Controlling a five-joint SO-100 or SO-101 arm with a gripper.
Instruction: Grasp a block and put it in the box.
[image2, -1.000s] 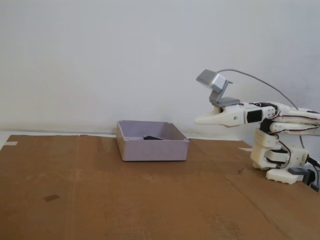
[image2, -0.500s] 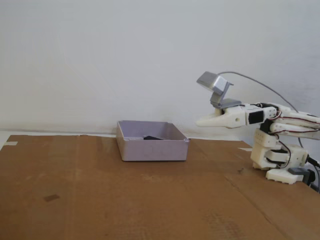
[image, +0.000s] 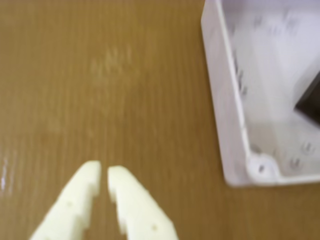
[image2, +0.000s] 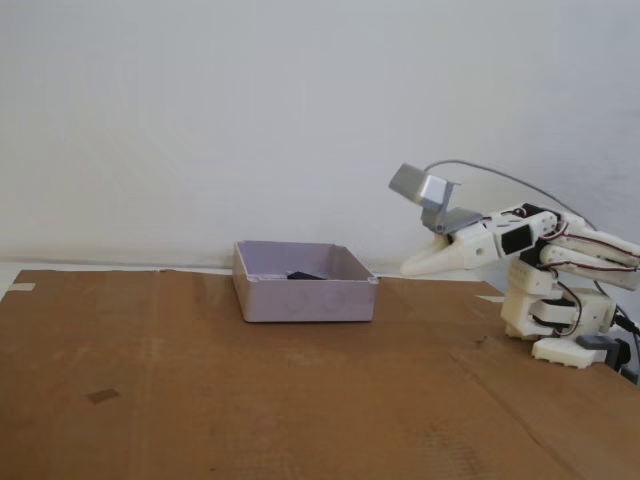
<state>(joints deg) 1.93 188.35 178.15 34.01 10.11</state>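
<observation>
Shallow pale lavender-grey plastic box (image2: 305, 296) sits centre of fixed view on brown cardboard sheet (image2: 250, 400). Small matte black block (image2: 303, 275) lies inside box, only top edge visible above wall; in wrist view it shows as dark patch (image: 310, 102) at right edge, inside box (image: 235, 100). White two-finger gripper (image2: 408, 269) at right of fixed view, tilted down, above cardboard, apart from box. Wrist view: gripper (image: 104, 172) at bottom left, fingertips nearly together with thin slit between, nothing held. Grey metallic camera module (image2: 420, 187) rides above gripper.
</observation>
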